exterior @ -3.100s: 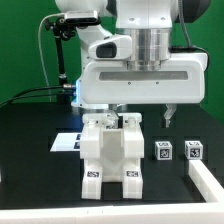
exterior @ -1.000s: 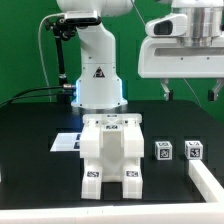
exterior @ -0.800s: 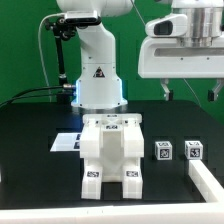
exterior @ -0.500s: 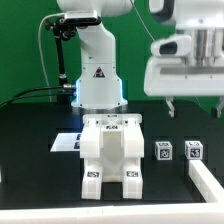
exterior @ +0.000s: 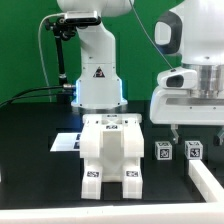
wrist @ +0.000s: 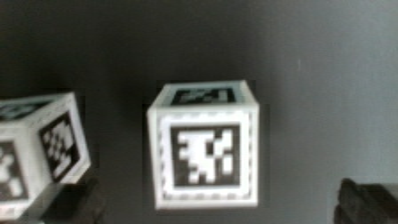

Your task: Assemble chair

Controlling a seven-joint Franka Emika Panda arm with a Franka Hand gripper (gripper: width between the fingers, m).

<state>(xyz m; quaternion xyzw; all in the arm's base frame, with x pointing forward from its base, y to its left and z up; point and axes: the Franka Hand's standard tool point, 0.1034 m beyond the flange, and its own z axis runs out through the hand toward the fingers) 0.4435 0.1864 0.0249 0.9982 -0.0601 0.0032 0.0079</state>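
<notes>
The chair [exterior: 110,152], an assembly of chunky white blocks with tags, stands on the black table in front of the robot base. My gripper [exterior: 199,131] is open and empty, to the exterior view's right of the chair, just above two small tagged cubes [exterior: 162,152] [exterior: 193,150]. In the wrist view one tagged cube [wrist: 208,148] lies between my two dark fingertips [wrist: 368,200], with the gripper [wrist: 221,206] still above it. The other cube [wrist: 39,150] shows beside it.
The marker board [exterior: 66,142] lies flat behind the chair on the exterior view's left. A long white bar [exterior: 206,183] lies near the front right corner. The robot base [exterior: 96,75] stands behind the chair.
The gripper has left the chair, moved to the exterior view's right and come down over the two small cubes. The chair and cubes have not moved.
</notes>
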